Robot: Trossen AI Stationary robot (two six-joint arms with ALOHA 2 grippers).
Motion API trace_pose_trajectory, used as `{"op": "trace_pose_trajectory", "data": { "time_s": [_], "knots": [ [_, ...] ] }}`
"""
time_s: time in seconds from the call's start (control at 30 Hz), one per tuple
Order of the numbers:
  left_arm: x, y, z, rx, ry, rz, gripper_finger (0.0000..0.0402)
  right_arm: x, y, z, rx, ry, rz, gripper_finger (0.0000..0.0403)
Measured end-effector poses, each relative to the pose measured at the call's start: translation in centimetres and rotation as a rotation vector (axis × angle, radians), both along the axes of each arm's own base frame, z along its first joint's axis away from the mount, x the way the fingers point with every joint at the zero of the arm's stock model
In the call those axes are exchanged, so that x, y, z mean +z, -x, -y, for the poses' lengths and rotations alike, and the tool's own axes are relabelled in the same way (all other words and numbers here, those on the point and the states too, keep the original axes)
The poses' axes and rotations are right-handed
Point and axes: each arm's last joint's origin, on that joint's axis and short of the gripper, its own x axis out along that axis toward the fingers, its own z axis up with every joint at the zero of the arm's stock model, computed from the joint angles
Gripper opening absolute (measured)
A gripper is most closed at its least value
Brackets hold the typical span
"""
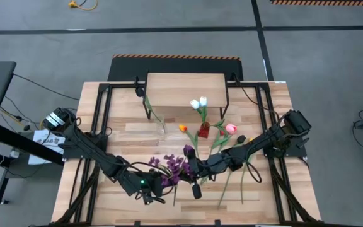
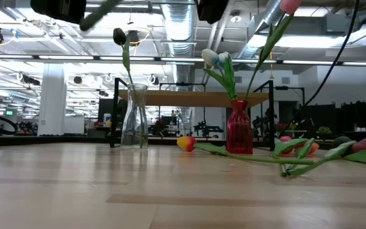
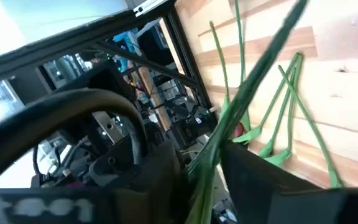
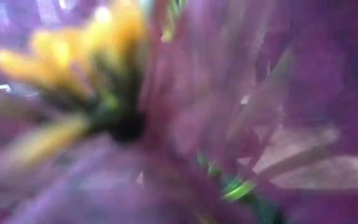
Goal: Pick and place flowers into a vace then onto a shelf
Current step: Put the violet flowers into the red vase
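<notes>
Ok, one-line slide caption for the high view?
Both arms meet over the purple sprigs near the table's front; red vase holds white tulips before the shelf.

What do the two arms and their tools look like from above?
Both arms, left arm and right arm, are dark, jointed and slim. The left tool shows a small green light nearby; black cables loop beside it. The right tool is plain black.

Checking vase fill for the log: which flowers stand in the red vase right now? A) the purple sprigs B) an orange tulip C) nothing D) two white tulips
D: the low view shows two white tulips on green stems rising from the red vase; the high view shows the purple sprigs near the front of the table and the orange tulip lying on the tabletop.
</notes>
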Motion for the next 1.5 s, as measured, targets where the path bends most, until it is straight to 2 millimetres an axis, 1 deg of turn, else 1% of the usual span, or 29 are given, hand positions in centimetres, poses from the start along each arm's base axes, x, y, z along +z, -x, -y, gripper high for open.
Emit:
{"op": "trace_pose_trajectory", "data": {
  "time_s": [0.13, 0.23, 0.4, 0.57, 0.67, 0.83, 0.93, 1.1, 1.2, 1.27, 1.33, 1.43, 1.5],
  "knots": [
    [0.1, 0.2, 0.3, 0.004, 0.038, 0.001, 0.0165, 0.0, 0.0, 0.0, 0.004, 0.001, -0.002, 0.0002],
    [0.2, 0.7, 1.0, -0.006, 0.092, 0.002, 0.0189, -0.1, 0.0, 0.0, 0.005, 0.004, -0.008, 0.0001],
    [0.5, 1.8, 2.2, 0.006, 0.174, 0.010, 0.0217, -0.1, 0.1, 0.1, -0.010, 0.009, -0.015, 0.0001],
    [0.7, 3.2, 3.4, 0.061, 0.235, 0.037, 0.0226, 0.4, 0.2, 0.1, -0.008, 0.003, -0.001, 0.0001],
    [0.8, 4.1, 4.1, 0.133, 0.261, 0.070, 0.0226, 0.9, 0.5, 0.2, -0.026, 0.014, -0.004, 0.0001],
    [1.0, 5.6, 4.8, 0.310, 0.227, 0.154, 0.0226, 2.6, 1.6, 0.1, -0.078, 0.038, 0.021, 0.0001],
    [1.0, 6.3, 5.2, 0.360, 0.318, 0.183, 0.0226, 4.1, 2.7, -0.3, -0.108, 0.054, 0.038, 0.0001],
    [1.0, 6.7, 5.4, 0.423, 0.615, 0.223, 0.0226, 6.8, 5.5, -1.3, -0.152, 0.094, 0.071, 0.0001],
    [1.2, 6.6, 4.9, 0.433, 0.771, 0.204, 0.0226, 8.6, 7.8, -2.1, -0.169, 0.115, 0.093, 0.0001],
    [1.5, 6.6, 4.4, 0.402, 0.883, 0.140, 0.0226, 9.7, 9.4, -2.5, -0.203, 0.141, 0.099, 0.0001],
    [2.0, 6.6, 3.6, 0.345, 0.997, 0.031, 0.0226, 10.5, 11.0, -2.8, -0.248, 0.167, 0.101, 0.0001],
    [2.6, 6.7, 2.0, 0.212, 1.149, -0.143, 0.0226, 11.7, 13.0, -3.0, -0.314, 0.201, 0.117, 0.0001],
    [2.7, 6.6, 0.5, 0.124, 1.224, -0.211, 0.0226, 12.6, 13.8, -2.6, -0.341, 0.212, 0.137, 0.0001]
  ]
}}
